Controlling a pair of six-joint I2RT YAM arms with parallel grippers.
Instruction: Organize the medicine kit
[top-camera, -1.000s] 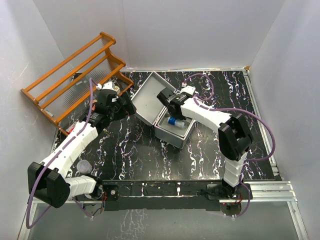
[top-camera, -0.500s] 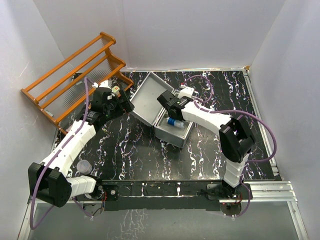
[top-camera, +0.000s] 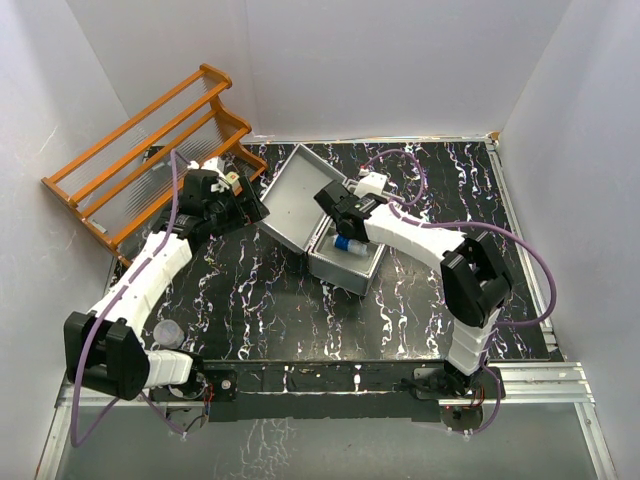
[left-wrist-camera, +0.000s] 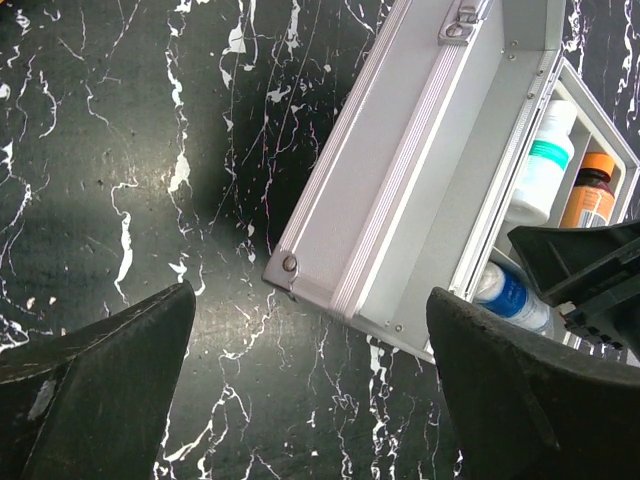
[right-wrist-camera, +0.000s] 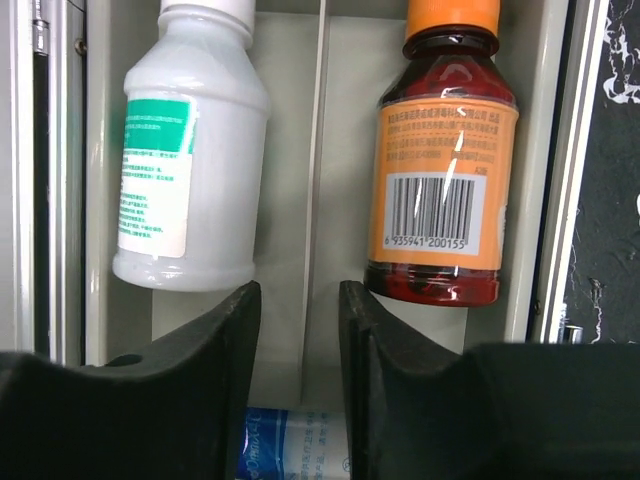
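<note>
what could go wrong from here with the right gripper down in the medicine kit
1. The right gripper, jaws partly apart, sits in line with the divider between the white bottle and the orange-capped bottle; opening wider might nudge either one askew.
2. The open left gripper hovers beside the medicine kit, at the corner of its lid; a bump might swing the lid onto the right arm.

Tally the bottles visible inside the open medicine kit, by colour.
White bottle with green label: 1
Amber bottle with orange cap: 1
Blue-labelled bottle: 1
Total visible in the medicine kit: 3
</note>
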